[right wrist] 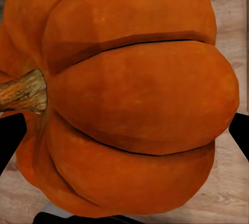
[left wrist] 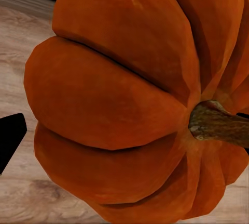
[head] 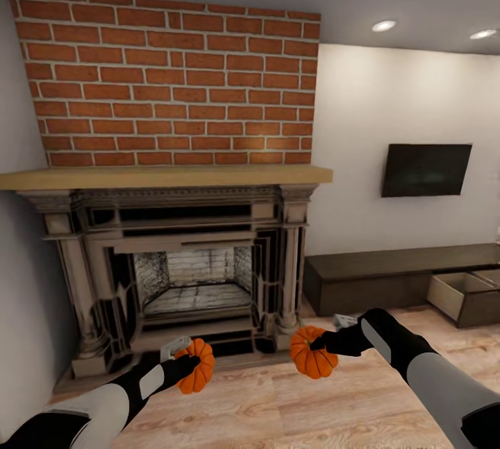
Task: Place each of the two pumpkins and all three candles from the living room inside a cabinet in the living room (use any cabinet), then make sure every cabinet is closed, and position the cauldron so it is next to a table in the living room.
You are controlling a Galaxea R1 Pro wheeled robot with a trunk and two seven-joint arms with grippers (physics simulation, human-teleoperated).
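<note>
Head cam: both arms out front, low, above a pale wood floor (head: 278, 407). L gripper (head: 189, 364) clenched on a pumpkin (head: 196, 366), held just off the floor in front of the fireplace (head: 187, 275), toward its left half. R gripper (head: 321, 346) likewise clamped on 2nd pumpkin (head: 312, 353), near the fireplace's right column, a bit higher in frame than the first. The two pumpkins sit well apart, roughly level, neither touching the floor as far as I can tell. L wrist cam: pumpkin (left wrist: 119, 104) very close up, deep ribs, brown stem (left wrist: 218, 122) pointing sideways; one dark fingertip (left wrist: 10, 135) at the frame edge beside the fruit, wood floor behind. R wrist cam: same story, pumpkin (right wrist: 135, 104) w/ stem (right wrist: 23, 91) lying sideways, dark fingertips (right wrist: 10, 138) on both sides of it. Background: red brick wall (head: 167, 74) over a wood mantel (head: 167, 177); ornate stone surround w/ open firebox. To the right, along a white wall, the low dark cabinet (head: 375, 275); its rightmost drawer (head: 462, 296) stands pulled out, pale interior showing, contents can't be made out. Dark TV (head: 425, 169) on the wall above the cabinet. Small grey object (head: 344, 320) on floor near cabinet's left end, can't ID.
</note>
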